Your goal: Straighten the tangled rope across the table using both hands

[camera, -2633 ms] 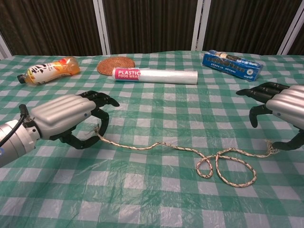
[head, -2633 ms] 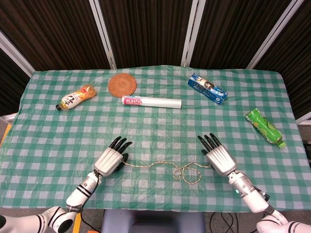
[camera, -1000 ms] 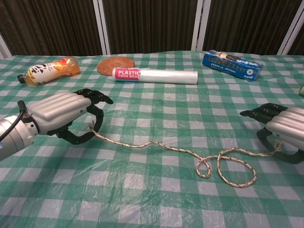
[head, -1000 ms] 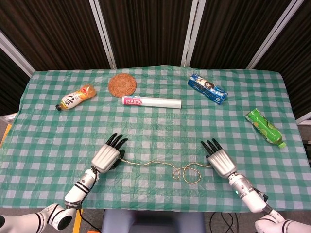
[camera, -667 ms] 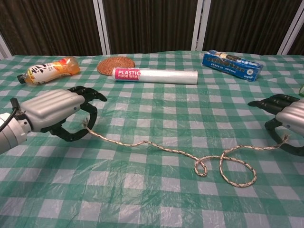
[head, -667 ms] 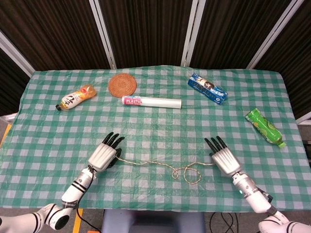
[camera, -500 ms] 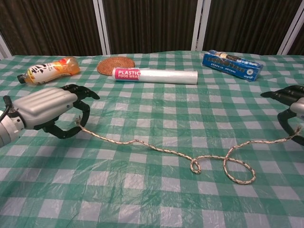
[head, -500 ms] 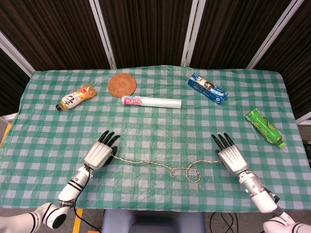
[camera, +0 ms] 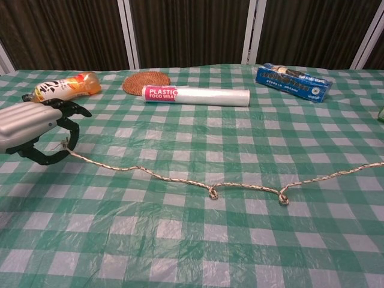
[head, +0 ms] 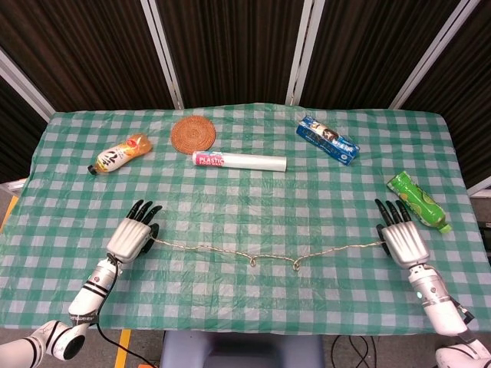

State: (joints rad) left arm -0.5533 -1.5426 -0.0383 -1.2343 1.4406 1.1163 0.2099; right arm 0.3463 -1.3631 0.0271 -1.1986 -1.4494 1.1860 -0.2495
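Observation:
A thin beige rope [head: 230, 252] [camera: 180, 178] lies stretched almost fully across the near part of the checked table, with two small kinks left near its middle [head: 255, 264] [camera: 213, 192]. My left hand [head: 132, 238] [camera: 33, 129] pinches the rope's left end between thumb and finger. My right hand [head: 403, 238] holds the right end in the head view; in the chest view that hand is out of frame and the rope runs off the right edge.
Along the far side lie an orange drink bottle [head: 118, 154], a round woven coaster [head: 192, 133], a plastic wrap roll [head: 239, 161] and a blue box [head: 327, 139]. A green bottle [head: 416, 202] lies close beyond my right hand.
Both hands moved outward, left hand to the left and right hand to the right. The rope's loops pulled out into two small kinks and the line went nearly straight.

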